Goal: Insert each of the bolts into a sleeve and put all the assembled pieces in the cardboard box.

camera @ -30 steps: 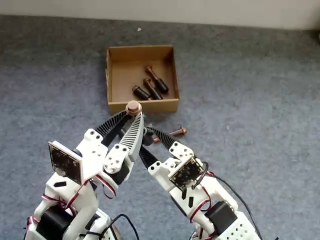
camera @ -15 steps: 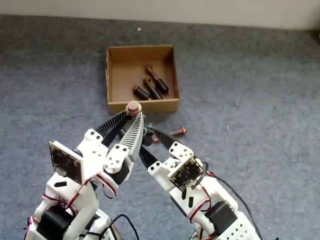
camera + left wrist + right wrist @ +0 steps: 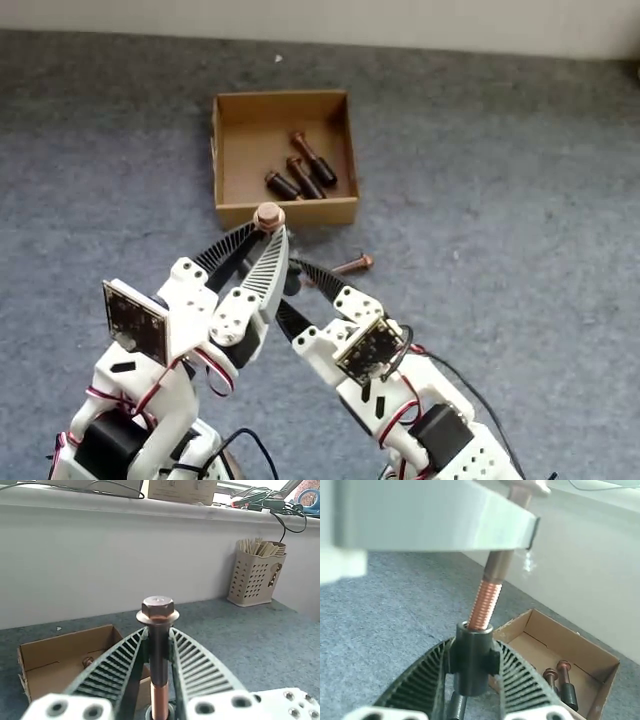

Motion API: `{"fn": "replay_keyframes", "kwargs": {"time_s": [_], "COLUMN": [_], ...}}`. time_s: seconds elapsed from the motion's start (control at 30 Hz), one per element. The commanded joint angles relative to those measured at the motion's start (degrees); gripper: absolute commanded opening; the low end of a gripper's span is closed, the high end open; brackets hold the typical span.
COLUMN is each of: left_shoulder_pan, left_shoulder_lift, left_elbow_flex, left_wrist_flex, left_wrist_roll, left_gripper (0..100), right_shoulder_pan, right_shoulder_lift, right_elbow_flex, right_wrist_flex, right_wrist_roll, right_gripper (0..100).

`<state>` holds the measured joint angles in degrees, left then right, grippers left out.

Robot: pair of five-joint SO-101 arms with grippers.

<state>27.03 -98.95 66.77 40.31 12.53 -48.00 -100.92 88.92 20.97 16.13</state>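
the left jaws clamp an upright bolt (image 3: 158, 630), its threaded tip just inside the sleeve (image 3: 471, 655) clamped in the right jaws; keep shank and bore in line and push straight down. i count three assembled pieces (image 3: 303, 173) in the one cardboard box (image 3: 285, 98) and one loose bolt (image 3: 352, 264) on the tabletop (image 3: 520, 200) near it.

A copper-coloured bolt (image 3: 158, 611) with a flanged hexagonal head stands upright, head up, clamped in the left end effector (image 3: 158, 631). Its threaded lower tip sits in the mouth of a black sleeve (image 3: 470, 672), also upright, gripped by the right end effector (image 3: 472, 647). A loose bolt (image 3: 347, 265) lies flat on the grey surface (image 3: 520, 200) near the open cardboard box (image 3: 285, 212). Inside the box, three assembled pieces (image 3: 305, 177) lie side by side.
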Motion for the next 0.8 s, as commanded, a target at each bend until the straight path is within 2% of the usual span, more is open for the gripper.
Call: {"fn": "replay_keyframes", "kwargs": {"time_s": [0.0, 0.17, 0.47, 0.63, 0.77], "left_shoulder_pan": [-0.2, -0.3, -0.3, -0.8, -0.8], "left_shoulder_lift": [-0.4, -0.4, -0.4, -0.4, -0.3], "left_elbow_flex": [-0.3, -0.2, 2.6, 5.6, 5.8], "left_wrist_flex": [1.3, 3.3, 3.1, 3.2, 3.3], "left_wrist_roll": [0.6, 0.5, 0.5, 0.5, 0.5], "left_gripper": [0, 0, 1, 14, 16], "right_shoulder_pan": [1.2, 3.6, 3.8, 3.8, 3.9], "right_shoulder_lift": [-1.1, -1.1, -4.2, -4.3, -4.3], "right_elbow_flex": [-1.1, -4.5, -5.5, -5.5, -5.5], "right_wrist_flex": [-1.5, -1.5, 0.9, 0.9, 0.9], "right_wrist_roll": [0.3, 0.1, 0.1, 0.1, 0.2], "right_gripper": [0.6, 0.6, 0.6, 0.6, 0.6]}}
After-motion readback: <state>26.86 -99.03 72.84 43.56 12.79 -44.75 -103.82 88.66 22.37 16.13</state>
